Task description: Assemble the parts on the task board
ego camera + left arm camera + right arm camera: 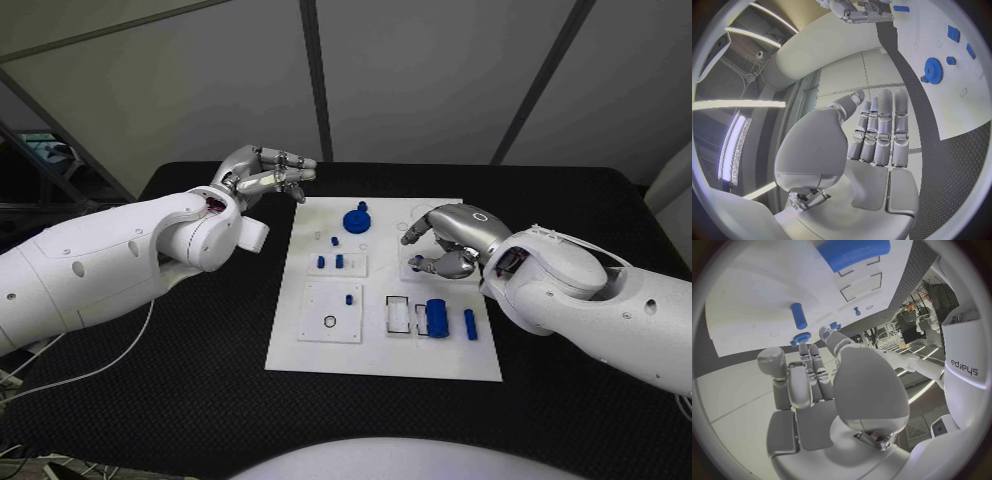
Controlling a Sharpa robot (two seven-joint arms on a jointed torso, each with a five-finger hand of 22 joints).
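Note:
The white task board [378, 355] lies in the middle of the black table. A blue gear [356, 218] stands near its far edge and also appears in the left wrist view [932, 66]. Two small blue pegs [330, 262] stand in a block on the left. A thick blue cylinder [436, 318] and a thin blue peg [470, 324] lie on the right. My right hand [447, 243] hovers over the board's far right part with nothing in its fingers [811, 375]. My left hand [268, 172] is raised beyond the board's far left corner, its fingers [879, 130] straight and side by side, holding nothing.
A white block with an oval slot [332, 312] and a framed recess [398, 314] sit on the board's near half. Black table [188, 390] surrounds the board on all sides. Grey wall panels stand behind the table's far edge.

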